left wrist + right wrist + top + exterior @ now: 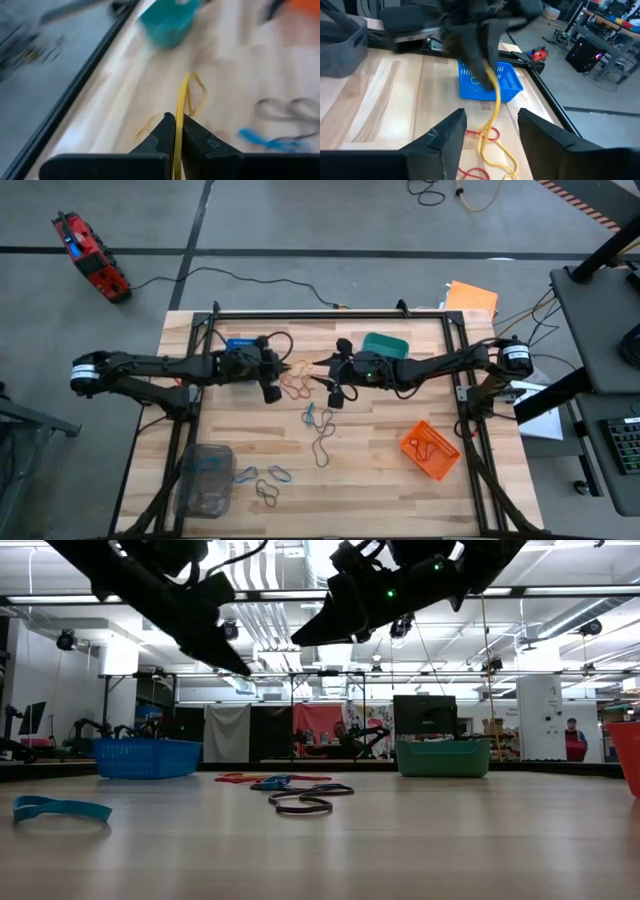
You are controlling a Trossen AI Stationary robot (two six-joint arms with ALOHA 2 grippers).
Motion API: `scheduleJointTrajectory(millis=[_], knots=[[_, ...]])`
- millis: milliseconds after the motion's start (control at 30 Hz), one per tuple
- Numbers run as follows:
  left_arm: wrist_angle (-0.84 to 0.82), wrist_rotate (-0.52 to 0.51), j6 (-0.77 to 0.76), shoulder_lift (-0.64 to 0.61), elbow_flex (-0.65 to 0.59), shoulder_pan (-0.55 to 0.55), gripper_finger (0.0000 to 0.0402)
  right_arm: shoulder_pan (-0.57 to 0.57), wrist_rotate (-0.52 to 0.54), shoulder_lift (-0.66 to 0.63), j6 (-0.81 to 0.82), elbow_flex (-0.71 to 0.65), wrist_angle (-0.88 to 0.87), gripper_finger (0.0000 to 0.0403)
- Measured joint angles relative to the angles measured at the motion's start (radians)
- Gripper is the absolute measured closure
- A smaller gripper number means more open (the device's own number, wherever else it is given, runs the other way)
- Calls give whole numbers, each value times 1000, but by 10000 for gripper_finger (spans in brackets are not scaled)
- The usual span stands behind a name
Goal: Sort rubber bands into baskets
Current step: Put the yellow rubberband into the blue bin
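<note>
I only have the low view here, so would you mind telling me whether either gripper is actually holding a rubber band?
Observer: Yes. The left gripper is shut on a yellow rubber band, lifted off the table.
Operator: Thank you. And the right one?
Observer: The right gripper is open and empty, facing the left one.
Operator: Which basket is nearest the held band?
Observer: The blue basket, just behind the left gripper in the right wrist view; a few bands already lie in it.
</note>
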Motion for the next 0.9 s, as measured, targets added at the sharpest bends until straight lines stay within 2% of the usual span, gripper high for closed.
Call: scheduleJointTrajectory(millis=[233, 367, 733, 900], knots=[[-532, -259, -209, -75, 129, 68, 402, -2, 0, 0, -1, 0, -3, 213], [-739, -292, -268, -78, 183, 141, 402, -2, 0, 0, -2, 0, -3, 215], [-783, -219, -229, -76, 195, 390, 402, -2, 0, 1, -1, 0, -10, 215], [-775, -169, -183, -59, 182, 459, 402, -9, 0, 2, 0, 0, -26, 215]])
